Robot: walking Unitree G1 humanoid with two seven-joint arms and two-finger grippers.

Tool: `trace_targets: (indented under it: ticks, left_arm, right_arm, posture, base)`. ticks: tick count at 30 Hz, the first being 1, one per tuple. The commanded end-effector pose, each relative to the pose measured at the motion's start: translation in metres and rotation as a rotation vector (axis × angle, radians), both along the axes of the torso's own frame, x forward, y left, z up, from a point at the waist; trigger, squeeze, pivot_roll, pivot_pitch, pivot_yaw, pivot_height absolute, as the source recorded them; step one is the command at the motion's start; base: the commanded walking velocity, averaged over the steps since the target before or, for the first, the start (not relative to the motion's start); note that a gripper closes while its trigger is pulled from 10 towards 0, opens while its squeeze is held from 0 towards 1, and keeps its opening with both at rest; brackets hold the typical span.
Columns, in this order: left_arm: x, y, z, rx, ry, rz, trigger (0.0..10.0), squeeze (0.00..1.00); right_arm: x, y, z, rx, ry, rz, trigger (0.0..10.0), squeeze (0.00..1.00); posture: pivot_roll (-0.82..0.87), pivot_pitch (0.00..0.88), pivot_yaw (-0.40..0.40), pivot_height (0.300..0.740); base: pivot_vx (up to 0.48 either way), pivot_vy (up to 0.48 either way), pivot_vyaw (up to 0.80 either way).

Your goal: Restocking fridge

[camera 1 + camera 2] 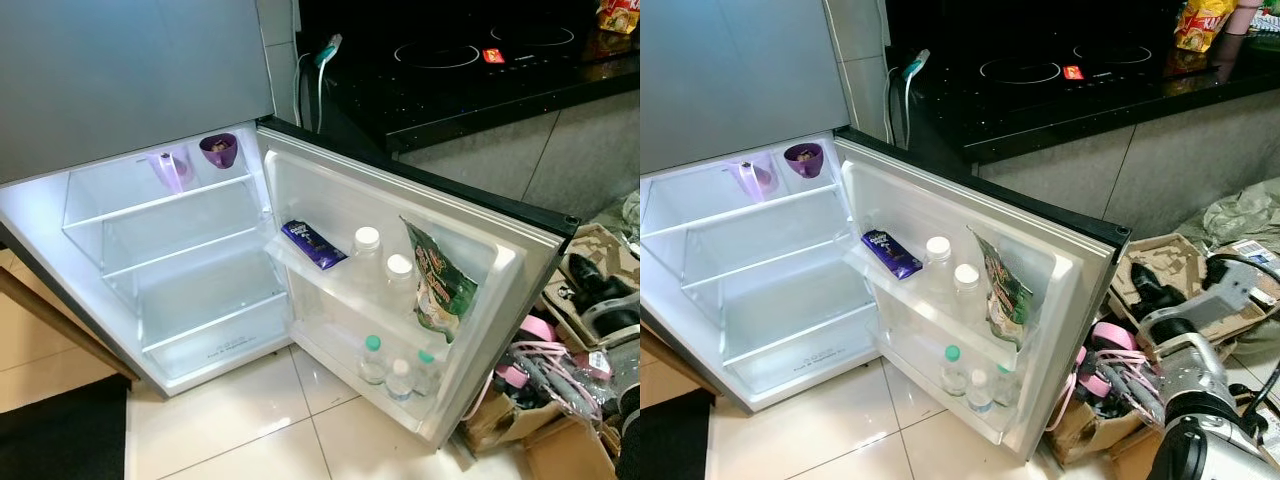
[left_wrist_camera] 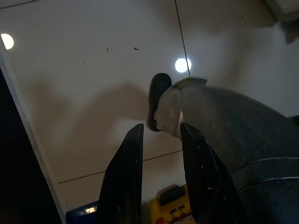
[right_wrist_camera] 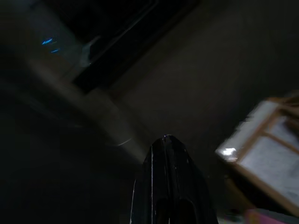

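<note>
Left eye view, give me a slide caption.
Open mini fridge: purple cups on top shelf, bottles, chocolate bar and snack bag in door.

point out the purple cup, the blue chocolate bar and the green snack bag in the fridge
purple cup [image 1: 219, 150], left eye view, on its front wall
blue chocolate bar [image 1: 313, 244], left eye view, middle of the wrapper
green snack bag [image 1: 441, 280], left eye view, centre of the printed front

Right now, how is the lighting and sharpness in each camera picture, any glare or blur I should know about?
Eye views: sharp, the white fridge interior brightly lit and slightly washed out, with glare on the glossy floor tiles. Left wrist view: dim, with two bright ceiling-light spots above the left gripper, whose black fingers stand apart. Right wrist view: very dark and smeared by blur; the right gripper looks closed.
</note>
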State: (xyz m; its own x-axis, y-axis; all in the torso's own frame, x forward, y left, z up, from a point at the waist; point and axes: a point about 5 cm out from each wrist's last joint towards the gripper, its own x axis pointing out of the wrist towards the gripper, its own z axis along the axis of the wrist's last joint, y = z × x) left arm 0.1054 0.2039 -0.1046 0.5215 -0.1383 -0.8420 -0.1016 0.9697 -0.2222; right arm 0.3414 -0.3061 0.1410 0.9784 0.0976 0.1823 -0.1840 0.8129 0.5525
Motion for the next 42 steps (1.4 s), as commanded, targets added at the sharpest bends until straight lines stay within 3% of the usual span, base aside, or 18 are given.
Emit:
trace_targets:
  ticks: [1,2,7,8,12,17,22,25,26,27,31,32,33,38,42]
  left_arm:
    - [-0.016,-0.002,-0.005,-0.007,0.061,-0.015,10.0,0.00]
    - [-0.016,-0.002,-0.005,-0.007,0.061,-0.015,10.0,0.00]
    - [-0.015,-0.004,-0.005,-0.012,0.059,-0.021,10.0,0.00]
    - [-0.015,-0.004,-0.005,-0.012,0.059,-0.021,10.0,0.00]
    - [-0.015,-0.005,-0.005,-0.014,0.059,-0.019,10.0,0.00]
    - [-0.016,-0.006,-0.005,-0.016,0.062,-0.018,10.0,0.00]
    - [-0.017,-0.007,-0.006,-0.016,0.065,-0.018,10.0,0.00]
    - [-0.017,-0.009,-0.006,-0.018,0.067,-0.018,10.0,0.00]
    - [-0.017,-0.011,-0.007,-0.021,0.066,-0.020,10.0,0.00]
    - [-0.016,-0.012,-0.007,-0.022,0.066,-0.021,10.0,0.00]
    - [-0.016,-0.014,-0.007,-0.024,0.066,-0.023,10.0,0.00]
    - [-0.015,-0.016,-0.007,-0.025,0.066,-0.024,10.0,0.00]
    - [-0.015,-0.016,-0.007,-0.025,0.066,-0.024,10.0,0.00]
    - [-0.012,-0.017,-0.006,-0.025,0.061,-0.027,10.0,0.00]
    - [-0.009,-0.016,-0.006,-0.024,0.054,-0.028,10.0,0.00]
  right_arm:
    - [0.003,0.011,0.000,-0.023,-0.014,0.100,10.0,0.00]
    - [0.003,0.011,0.000,-0.023,-0.014,0.100,10.0,0.00]
    - [-0.003,0.029,-0.002,-0.103,-0.052,0.396,10.0,0.00]
    - [-0.003,0.029,-0.002,-0.103,-0.052,0.396,10.0,0.00]
    - [-0.020,0.041,-0.012,-0.172,-0.053,0.711,10.0,0.00]
    - [-0.035,0.055,-0.024,-0.178,-0.031,0.932,10.0,0.00]
    - [-0.037,0.056,-0.042,-0.220,0.045,0.843,10.0,0.00]
    - [-0.036,0.045,-0.067,-0.242,0.222,0.535,10.0,0.00]
    - [-0.044,0.037,-0.089,-0.257,0.386,0.371,10.0,0.00]
    - [-0.052,0.035,-0.101,-0.289,0.447,0.334,10.0,0.00]
    - [-0.071,0.034,-0.125,-0.330,0.568,0.283,10.0,0.00]
    - [-0.084,0.034,-0.139,-0.351,0.639,0.255,10.0,0.00]
    - [-0.084,0.034,-0.139,-0.351,0.639,0.255,10.0,0.00]
    - [-0.124,0.042,-0.178,-0.338,0.824,0.191,10.0,0.00]
    - [-0.138,0.047,-0.190,-0.359,0.894,0.169,10.0,0.00]
  posture:
    - [-0.05,0.099,0.052,0.740]
    - [-0.05,0.099,0.052,0.740]
    - [-0.06,0.094,0.048,0.740]
    - [-0.06,0.094,0.048,0.740]
    - [-0.06,0.094,0.044,0.740]
    - [-0.06,0.087,0.037,0.740]
    - [-0.06,0.079,0.033,0.740]
    - [-0.07,0.059,0.019,0.740]
    - [-0.07,0.053,0.016,0.740]
    - [-0.07,0.043,0.011,0.740]
    - [-0.07,0.032,0.008,0.740]
    - [-0.06,0.017,0.006,0.740]
    - [-0.06,0.017,0.006,0.740]
    - [-0.07,0.000,0.007,0.740]
    - [-0.07,0.000,0.007,0.740]
  base:
    - [0.000,0.000,0.00]
    - [0.000,0.000,0.00]
    - [0.000,0.000,0.00]
    - [0.000,0.000,0.00]
    - [0.000,0.000,0.00]
    - [0.000,0.000,0.00]
    - [0.000,0.000,0.00]
    - [0.000,0.000,0.00]
    - [0.000,0.000,0.00]
    - [0.000,0.000,0.00]
    - [0.000,0.000,0.00]
    - [0.000,0.000,0.00]
    - [0.000,0.000,0.00]
    - [0.000,0.000,0.59]
    - [0.000,0.000,0.73]
